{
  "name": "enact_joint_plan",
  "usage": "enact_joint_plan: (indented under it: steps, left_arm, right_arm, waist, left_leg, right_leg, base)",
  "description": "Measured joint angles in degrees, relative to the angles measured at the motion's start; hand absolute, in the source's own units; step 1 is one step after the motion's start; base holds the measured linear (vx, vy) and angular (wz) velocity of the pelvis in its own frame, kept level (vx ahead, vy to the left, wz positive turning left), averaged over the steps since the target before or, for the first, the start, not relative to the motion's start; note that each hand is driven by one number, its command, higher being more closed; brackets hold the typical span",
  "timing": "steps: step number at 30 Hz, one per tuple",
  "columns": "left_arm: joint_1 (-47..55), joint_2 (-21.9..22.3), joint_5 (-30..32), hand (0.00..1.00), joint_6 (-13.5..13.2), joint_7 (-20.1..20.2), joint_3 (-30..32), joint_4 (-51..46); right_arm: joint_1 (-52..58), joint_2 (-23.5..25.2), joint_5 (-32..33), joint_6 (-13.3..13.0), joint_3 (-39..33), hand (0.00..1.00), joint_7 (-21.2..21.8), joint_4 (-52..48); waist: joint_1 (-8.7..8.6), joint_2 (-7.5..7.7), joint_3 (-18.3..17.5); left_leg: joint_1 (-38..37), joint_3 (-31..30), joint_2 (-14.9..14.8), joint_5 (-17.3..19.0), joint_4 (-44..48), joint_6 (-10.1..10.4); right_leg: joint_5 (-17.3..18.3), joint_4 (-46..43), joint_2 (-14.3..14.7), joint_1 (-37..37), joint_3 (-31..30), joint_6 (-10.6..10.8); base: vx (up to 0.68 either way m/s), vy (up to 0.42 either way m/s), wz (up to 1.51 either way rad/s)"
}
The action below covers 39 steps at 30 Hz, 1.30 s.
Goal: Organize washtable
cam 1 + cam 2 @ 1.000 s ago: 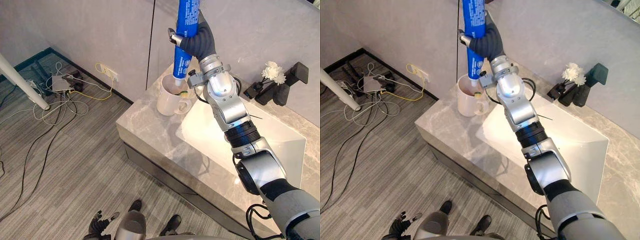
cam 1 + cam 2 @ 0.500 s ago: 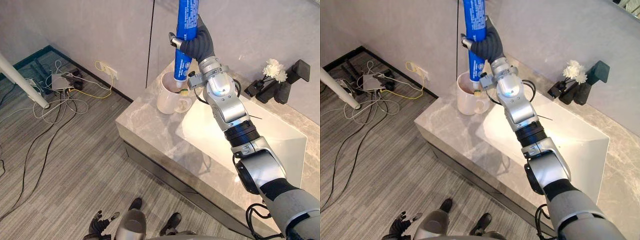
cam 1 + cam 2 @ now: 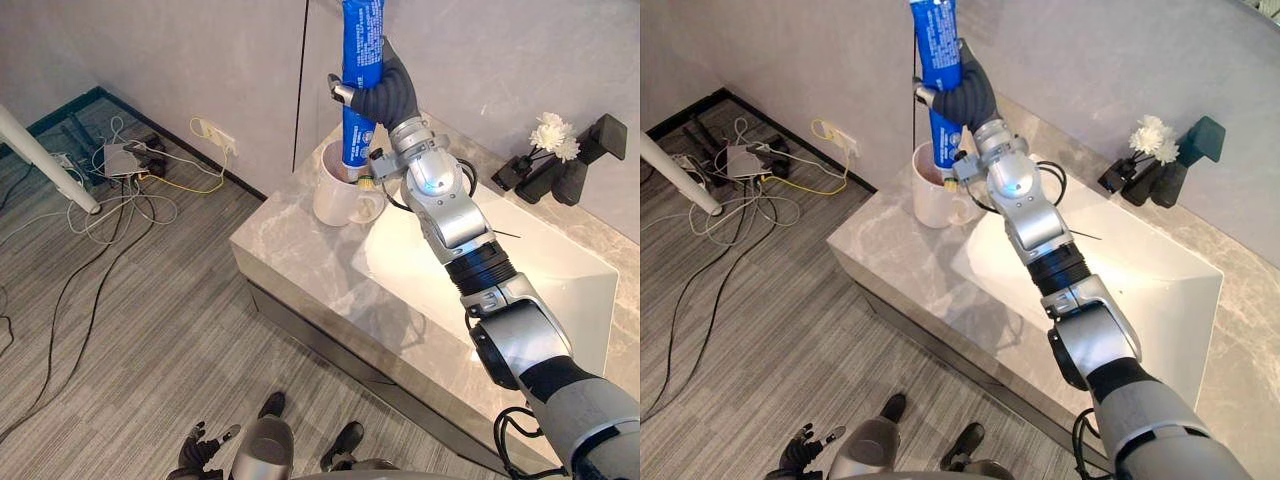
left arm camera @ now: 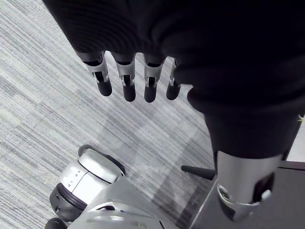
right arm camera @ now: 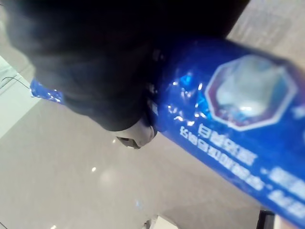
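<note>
At the far left corner of the grey marble washtable counter [image 3: 300, 262] stands a white ceramic mug with a side handle [image 3: 333, 203], just beside the left end of the white rectangular basin [image 3: 545, 275] sunk into the counter. Right above the mug, the right hand [image 3: 386, 94] is clenched around a long, glossy blue toothpaste tube with white print [image 3: 360, 45], with the dark ribbed cover wrapped about the tube's middle and a silver finger showing on its left side. The tube is held nearly upright, its upper end running out past the top of the head views and its lower end reaching down to the mug's mouth; whether it touches the inside of the mug cannot be told. A small yellowish piece [image 3: 367, 183] shows at the mug's rim beside the tube, too small to identify. Along the counter's far edge, well apart from the mug, a white flower [image 3: 553, 134] sits among dark angular fixtures [image 3: 588, 152]. Off the counter's left side, a tangle of white and yellow cables [image 3: 135, 185] lies on the grey striped floor near a slanting white pole [image 3: 45, 165]. Over that floor, the left hand [image 4: 127, 78] hangs with its fingers straight and relaxed, holding nothing.
</note>
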<state>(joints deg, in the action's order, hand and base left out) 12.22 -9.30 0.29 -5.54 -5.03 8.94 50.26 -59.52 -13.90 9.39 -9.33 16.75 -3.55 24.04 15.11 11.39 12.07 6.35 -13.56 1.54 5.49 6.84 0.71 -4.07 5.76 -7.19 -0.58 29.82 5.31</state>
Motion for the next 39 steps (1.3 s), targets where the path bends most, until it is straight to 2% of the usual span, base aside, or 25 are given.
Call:
enact_joint_plan:
  steps: [9, 10, 39]
  left_arm:
    - [0.0, 0.0, -0.8, 0.0, 0.0, 0.0, 0.0, 0.3]
    - [0.0, 0.0, -0.8, 0.0, 0.0, 0.0, 0.0, 0.3]
    - [0.2, 0.2, -0.9, 0.0, 0.0, 0.0, -0.4, 0.3]
  right_arm:
    - [1.2, 0.1, 0.0, 0.9, 0.4, 1.0, 0.0, 1.0]
    - [1.2, 0.1, 0.0, 0.9, 0.7, 0.0, 0.0, 2.1]
    - [3.9, 0.0, -0.5, 1.0, 1.0, 0.0, 0.1, 1.6]
  waist:
    - [0.0, -0.01, 0.0]
    - [0.0, -0.01, 0.0]
    - [-0.26, -0.78, 0.5]
  left_leg:
    - [0.0, 0.0, 0.0, 0.0, 0.0, 0.0]
    - [0.0, 0.0, 0.0, 0.0, 0.0, 0.0]
    - [-0.2, 0.5, 0.2, 0.0, 0.3, 0.0]
  right_leg:
    - [0.0, 0.0, 0.0, 0.0, 0.0, 0.0]
    - [0.0, 0.0, 0.0, 0.0, 0.0, 0.0]
    - [0.0, 0.0, -0.1, -0.1, -0.2, 0.0]
  base:
    - [0.0, 0.0, 0.0]
    - [0.0, 0.0, 0.0]
    - [0.0, 0.0, 0.0]
